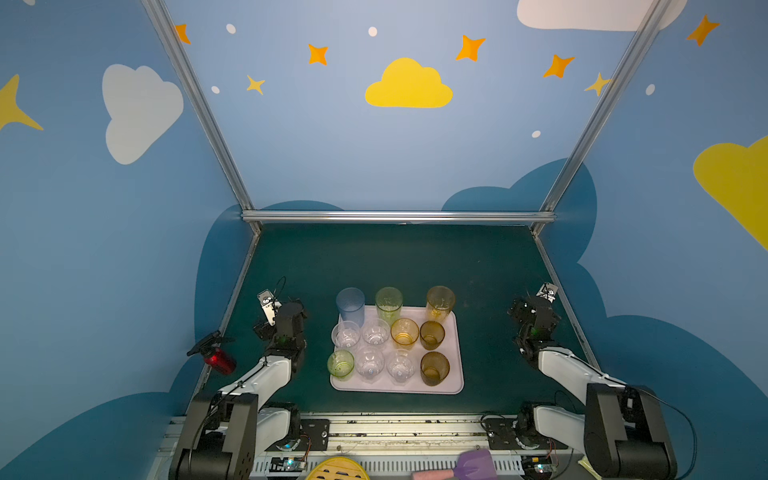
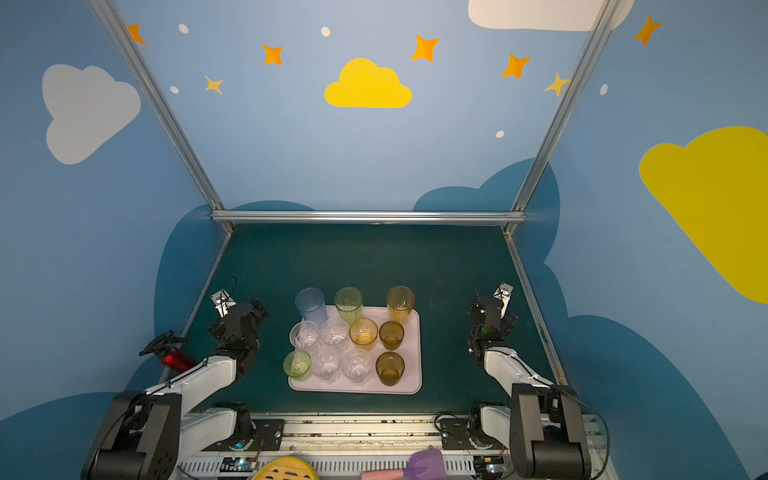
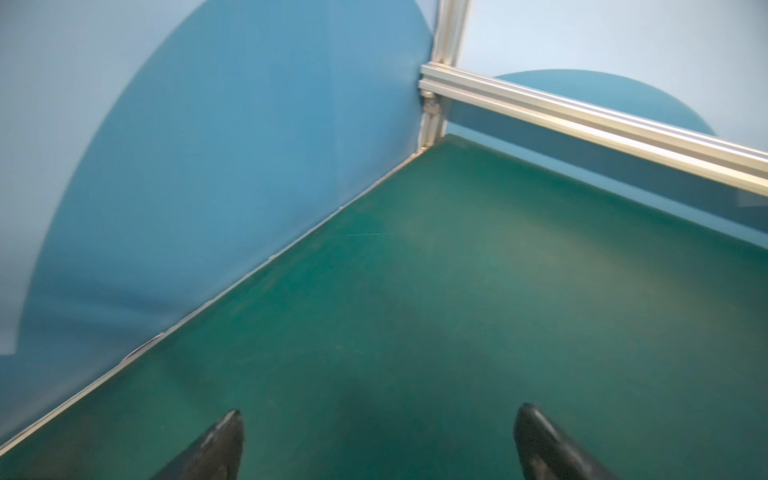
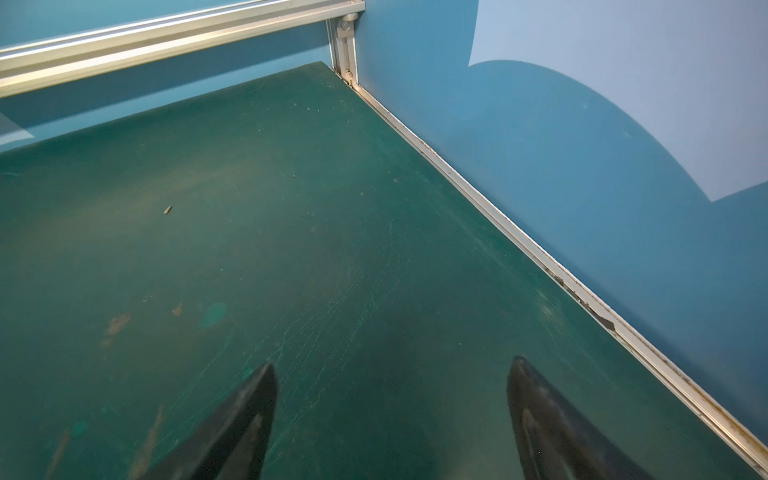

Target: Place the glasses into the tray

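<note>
The pale lilac-pink tray (image 1: 455, 347) (image 2: 414, 347) lies in the middle of the green table in both top views. Several glasses stand upright in it. At its far edge are a tall pale blue one (image 1: 350, 305), a yellow-green one (image 1: 389, 303) and an amber one (image 1: 440, 301). Short clear, yellow (image 1: 404, 332), brown (image 1: 434, 368) and green (image 1: 340, 364) ones fill the rest. My left gripper (image 1: 292, 311) (image 3: 380, 409) hovers left of the tray, open and empty. My right gripper (image 1: 527, 308) (image 4: 392, 361) hovers to the right near the side wall, also open and empty.
A red bottle with a black trigger top (image 1: 217, 356) sits at the left table edge beside the left arm. An aluminium rail (image 1: 399, 216) bounds the back. A yellow item (image 1: 338, 469) and a purple spatula (image 1: 473, 463) lie below the front rail.
</note>
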You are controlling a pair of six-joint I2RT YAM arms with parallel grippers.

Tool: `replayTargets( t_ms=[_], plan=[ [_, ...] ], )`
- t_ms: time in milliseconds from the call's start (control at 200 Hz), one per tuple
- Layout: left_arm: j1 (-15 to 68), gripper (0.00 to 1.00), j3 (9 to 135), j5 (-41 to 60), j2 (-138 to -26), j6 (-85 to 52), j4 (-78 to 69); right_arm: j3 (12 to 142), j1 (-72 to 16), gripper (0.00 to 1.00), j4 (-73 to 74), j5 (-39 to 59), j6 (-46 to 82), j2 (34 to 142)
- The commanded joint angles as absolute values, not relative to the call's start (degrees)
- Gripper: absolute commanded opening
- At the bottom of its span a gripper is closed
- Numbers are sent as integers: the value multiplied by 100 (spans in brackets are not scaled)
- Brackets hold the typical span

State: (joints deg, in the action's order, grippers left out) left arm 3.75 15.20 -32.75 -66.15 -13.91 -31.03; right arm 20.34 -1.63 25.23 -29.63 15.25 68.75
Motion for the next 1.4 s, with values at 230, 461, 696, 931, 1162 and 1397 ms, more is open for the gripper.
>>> replayTargets(
  t_ms=[230, 461, 696, 931, 1162, 1397],
  plan=[
    [237, 100, 1460, -2270, -6989, -830, -4243, 2172, 51, 86, 3233, -2527, 1504, 7444],
    [195, 100, 1416, -1869, -7845, -613, -5331, 2169, 467, 86, 3529, -1641, 1663, 7741],
    [201, 100, 1741, -1571, -8460, -484, -5277, 2215, 448, 86, 3636, -1344, 1474, 7839],
    [166, 100, 2285, -1512, -8687, -457, -4460, 2455, 160, 86, 3595, -1143, 1004, 8060],
    [55, 100, 2349, -1310, -8712, -519, -4360, 2566, -434, 85, 4155, -1389, 268, 8565],
    [53, 100, 2344, -1310, -8711, -523, -4365, 2593, -413, 86, 3998, -1318, 307, 8501]
  ],
)
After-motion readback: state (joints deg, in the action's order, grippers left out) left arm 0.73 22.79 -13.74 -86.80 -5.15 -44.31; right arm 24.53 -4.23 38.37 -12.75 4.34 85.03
